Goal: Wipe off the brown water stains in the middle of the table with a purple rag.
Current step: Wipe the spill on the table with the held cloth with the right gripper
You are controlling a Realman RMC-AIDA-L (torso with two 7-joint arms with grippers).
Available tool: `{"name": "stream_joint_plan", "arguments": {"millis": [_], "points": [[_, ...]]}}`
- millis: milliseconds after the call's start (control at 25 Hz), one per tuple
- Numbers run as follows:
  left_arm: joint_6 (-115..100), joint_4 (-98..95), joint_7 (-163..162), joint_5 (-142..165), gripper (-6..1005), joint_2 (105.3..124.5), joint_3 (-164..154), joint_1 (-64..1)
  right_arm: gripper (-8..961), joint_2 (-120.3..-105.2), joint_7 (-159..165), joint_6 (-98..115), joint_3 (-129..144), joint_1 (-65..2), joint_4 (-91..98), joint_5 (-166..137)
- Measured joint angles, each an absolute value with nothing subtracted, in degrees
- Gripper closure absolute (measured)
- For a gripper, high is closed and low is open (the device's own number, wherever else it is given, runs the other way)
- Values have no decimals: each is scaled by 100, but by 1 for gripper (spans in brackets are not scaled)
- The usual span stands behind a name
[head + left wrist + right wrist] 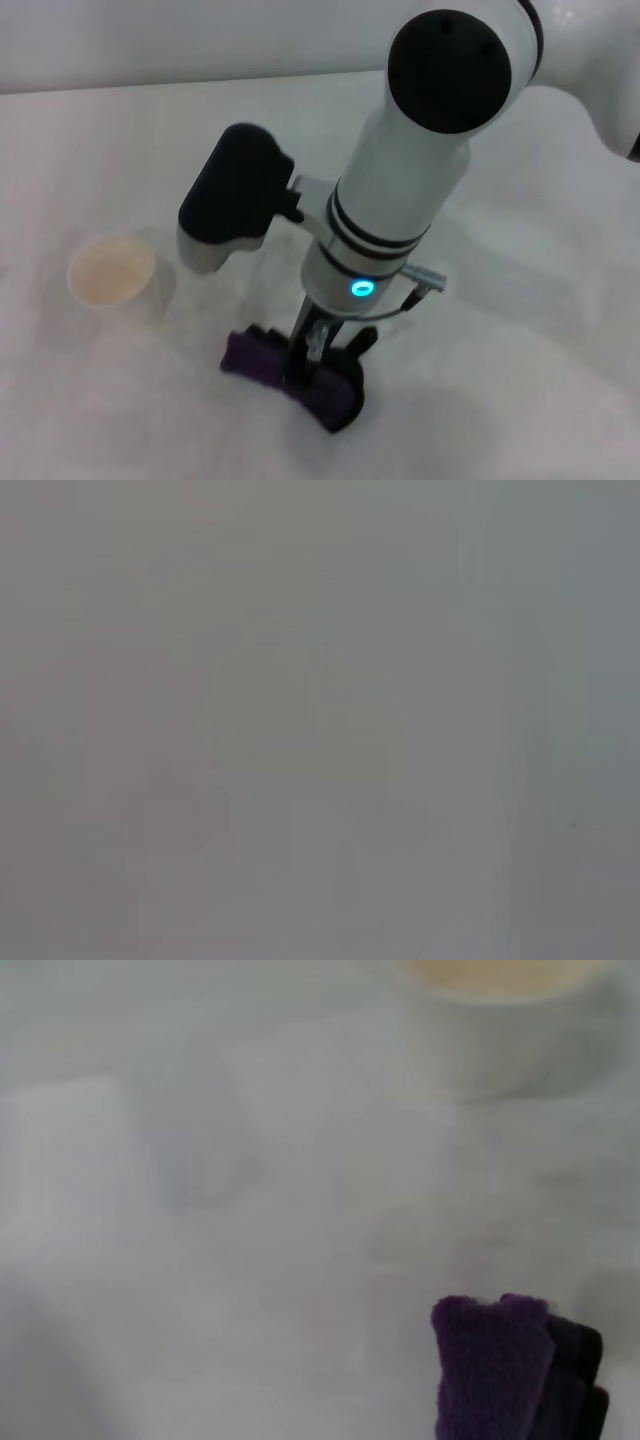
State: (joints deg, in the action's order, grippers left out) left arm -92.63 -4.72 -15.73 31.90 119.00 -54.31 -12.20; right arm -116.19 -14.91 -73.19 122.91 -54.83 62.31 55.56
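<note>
Over the table (520, 330), the right pincer (318, 352) (pointing down) holds the purple rag (262, 357).

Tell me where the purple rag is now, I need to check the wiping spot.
In the head view the purple rag is held in the right pincer, over the table, with the paper cup off to its left.

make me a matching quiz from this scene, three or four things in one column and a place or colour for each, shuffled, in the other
Things:
1. purple rag
2. paper cup
3. right gripper
4. table

Descriptions:
A. white, spread under everything
B. closed on the rag, over the near part of the table
C. dark violet with a black edge
D. pale, open-topped, on the robot's left

Pairs: 1-C, 2-D, 3-B, 4-A
</note>
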Motion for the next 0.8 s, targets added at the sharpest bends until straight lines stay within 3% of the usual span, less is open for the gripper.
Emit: {"name": "stream_joint_plan", "arguments": {"millis": [320, 800], "points": [[-9264, -448, -1573, 3190, 107, 11900, -5431, -1276, 856, -11620, -1757, -7263, 12302, -5434, 6203, 5700], [-9256, -431, -1573, 3185, 107, 11900, -5426, -1251, 844, -11580, -1273, -7754, 10832, -4983, 6194, 3564]]}}
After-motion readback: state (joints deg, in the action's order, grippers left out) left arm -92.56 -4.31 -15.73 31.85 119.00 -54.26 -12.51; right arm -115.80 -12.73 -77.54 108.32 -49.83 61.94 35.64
